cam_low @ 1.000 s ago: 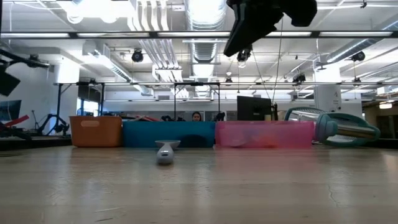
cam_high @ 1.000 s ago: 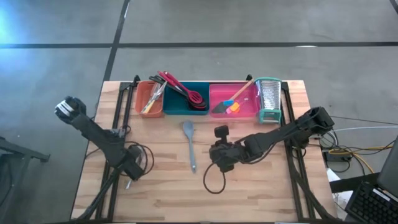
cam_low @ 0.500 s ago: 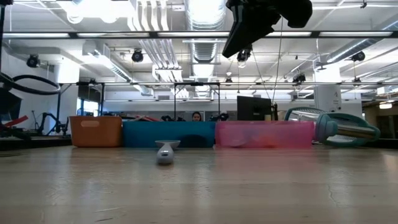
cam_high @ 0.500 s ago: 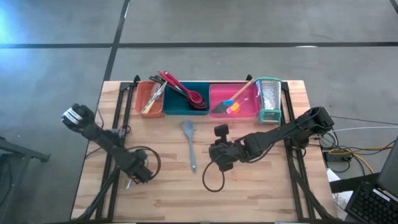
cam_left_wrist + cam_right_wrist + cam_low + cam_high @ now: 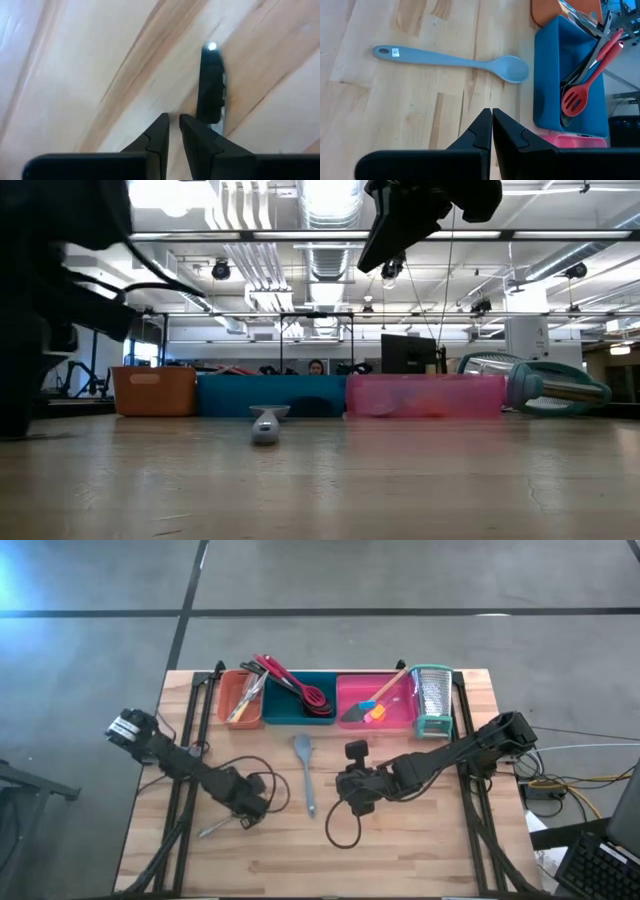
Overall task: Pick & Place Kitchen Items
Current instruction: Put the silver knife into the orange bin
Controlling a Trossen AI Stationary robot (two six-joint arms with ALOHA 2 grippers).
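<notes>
A wooden bench seen from above carries three trays in a row along its far edge: an orange tray on the left, a teal tray in the middle and a pink tray on the right, with a metal box grater with teal trim lying just right of the pink one. The orange tray holds a bundle of slim utensils; red and black slotted spoons lie in the teal tray, their handles sticking out over its far left corner; the pink tray holds a spatula and a small orange tool. A grey-blue spoon lies alone on the bare bench near the middle, bowl toward the trays, handle pointing to the near side. The right claw hangs just right of the spoon's handle, above the bench, its fingers pressed together and holding nothing. The left claw is low over the bench to the left of the spoon handle, its fingers almost together with only a thin gap, gripping nothing; its wrist view shows a small dark object lying on the wood just ahead of the fingertips.
</notes>
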